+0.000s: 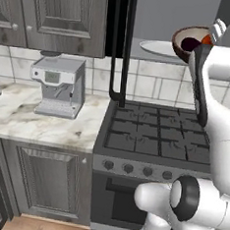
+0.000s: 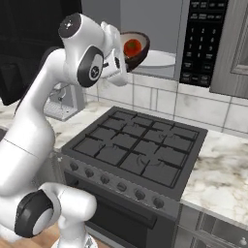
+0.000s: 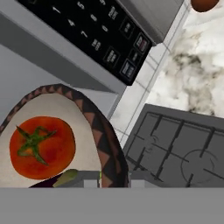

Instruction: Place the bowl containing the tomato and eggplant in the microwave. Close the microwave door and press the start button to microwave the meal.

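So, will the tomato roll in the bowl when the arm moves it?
Probably a little. The tomato is round and lies loose in the bowl, which looks tilted, so it may roll to the low side. The rim is high and the eggplant lies beside it, so it should stay in.

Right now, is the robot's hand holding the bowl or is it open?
Gripper: closed on the rim of the bowl, holding it up at the open microwave with the tomato inside.

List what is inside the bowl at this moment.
The bowl holds the tomato, red with a green stem. In the left base view the dark eggplant lies beside it. The bowl's floor around both is visible.
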